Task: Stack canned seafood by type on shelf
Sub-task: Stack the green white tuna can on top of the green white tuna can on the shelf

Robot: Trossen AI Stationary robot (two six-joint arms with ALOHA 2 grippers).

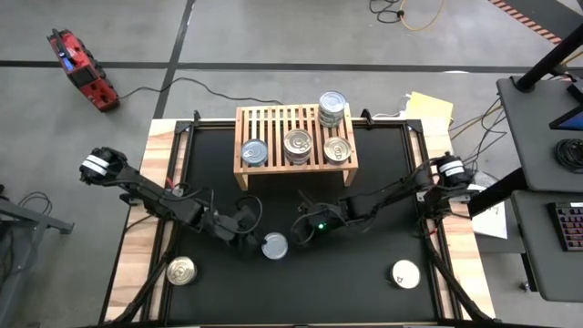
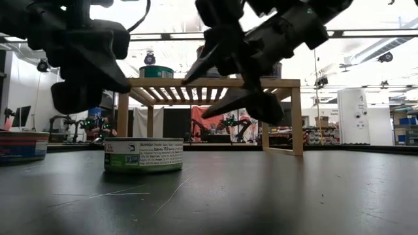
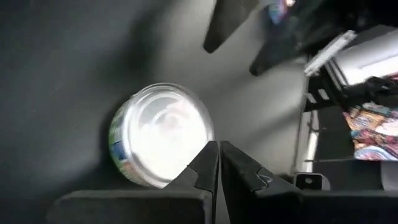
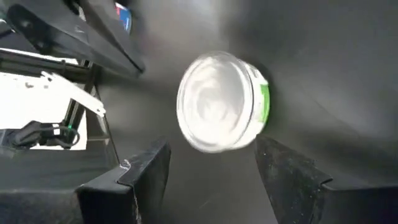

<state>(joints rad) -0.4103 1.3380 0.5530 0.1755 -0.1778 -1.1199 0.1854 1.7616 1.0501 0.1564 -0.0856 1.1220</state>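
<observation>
A: How many cans can you count?

B: Eight spots with cans. On the shelf (image 1: pixel 296 137) there are four: a blue-sided can (image 1: pixel 254 152) at its left, a middle can (image 1: pixel 298 146), a gold-lidded can (image 1: pixel 338 149) at its right, and a short stack (image 1: pixel 332 107) at the back right corner; how many tins are in that stack I cannot tell. On the black mat (image 1: pixel 364 219) there are four more: a centre can (image 1: pixel 274 245) with a green label, a red and blue can left of and behind it, a gold can (image 1: pixel 181 271) near the front left, and a white-lidded can (image 1: pixel 405 273) near the front right.

A: Which way does the centre can point?

B: It stands upright, flat lid up, axis vertical, resting on the mat well in front of the shelf.

A: And the shelf?

B: Its long side runs left to right across the back of the mat; the slats run front to back.

A: The grippers?

B: The left gripper (image 1: pixel 248 239) sits just left of the centre can, fingers pressed together, holding nothing. The right gripper (image 1: pixel 301 230) hangs just right of it, jaws spread apart, empty.
</observation>
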